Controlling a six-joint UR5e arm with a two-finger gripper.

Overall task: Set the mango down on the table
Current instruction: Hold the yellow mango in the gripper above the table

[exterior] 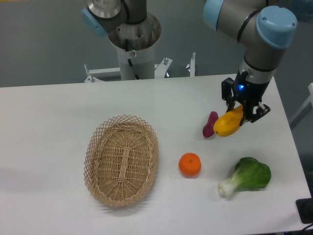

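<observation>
The yellow-orange mango (pixel 227 124) is over the right side of the white table (pixel 58 112), its lower end clear of the tabletop; I cannot tell by how much. My gripper (pixel 244 111) comes down from above and is shut on the mango's upper right end, black fingers on either side. The mango tilts down to the left, and in the view it overlaps a small purple sweet potato (pixel 210 124).
An oval wicker basket (pixel 122 159), with nothing in it, lies left of centre. A round orange (pixel 190 164) sits in front of the mango. A green bok choy (pixel 247 176) lies at the front right. The arm's base column (pixel 133 44) stands behind the table.
</observation>
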